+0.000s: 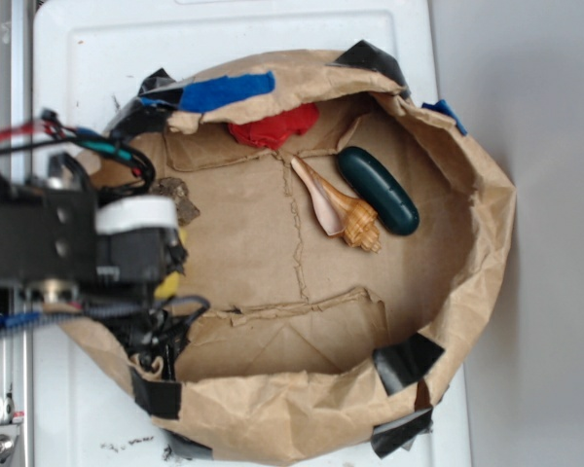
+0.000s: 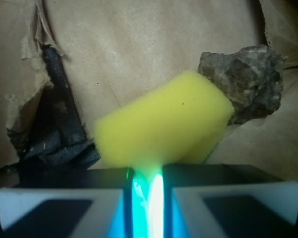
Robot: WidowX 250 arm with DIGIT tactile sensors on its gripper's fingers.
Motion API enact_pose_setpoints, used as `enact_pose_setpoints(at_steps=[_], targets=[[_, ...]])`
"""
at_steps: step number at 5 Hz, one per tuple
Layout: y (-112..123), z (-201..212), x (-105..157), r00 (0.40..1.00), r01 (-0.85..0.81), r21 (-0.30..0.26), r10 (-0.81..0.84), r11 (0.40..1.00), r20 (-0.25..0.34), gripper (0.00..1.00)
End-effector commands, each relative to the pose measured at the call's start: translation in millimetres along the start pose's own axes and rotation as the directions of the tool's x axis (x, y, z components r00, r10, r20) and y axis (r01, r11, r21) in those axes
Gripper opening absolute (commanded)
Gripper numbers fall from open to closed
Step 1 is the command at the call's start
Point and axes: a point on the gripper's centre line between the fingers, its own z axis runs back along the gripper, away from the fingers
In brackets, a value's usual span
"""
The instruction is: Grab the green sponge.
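my gripper [image 2: 148,191] was clamped on the yellow rectangular foam sponge [image 2: 164,124], its long axis tilted up-right ahead of my fingers [image 2: 59,201].

Sponge [image 2: 164,124] was yellow; rock [image 2: 246,82] mottled grey-brown; capsule [image 1: 377,190] glossy dark green; shell [image 1: 339,206] tan, ribbed; paper [image 1: 273,263] brown.

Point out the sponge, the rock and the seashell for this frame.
green sponge [image 2: 164,126], wrist view, middle of its yellow foam face.
rock [image 2: 246,82], wrist view, centre of its grey-brown body, behind the sponge's right end.
seashell [image 1: 346,212], exterior view, mid-body between pale tip and ribbed end.
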Motion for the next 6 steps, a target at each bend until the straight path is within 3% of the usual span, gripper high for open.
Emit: enact_pose_setpoints(at_steps=[1,3,4,5,6], targets=[[-15,84,45,0.999,0.013,-0.088,-0.009,0.996,0.038,0.0],[-17,117,59,1.0,0.012,-0.118,-0.011,0.993,0.006,0.0],[-16,141,61,0.998,0.051,-0.125,-0.046,0.991,0.045,0.0],[-14,146,65,0.997,0.069,-0.127,-0.065,0.99,0.035,0.0],[-14,144,65,0.996,0.072,-0.115,-0.065,0.991,0.062,0.0]])
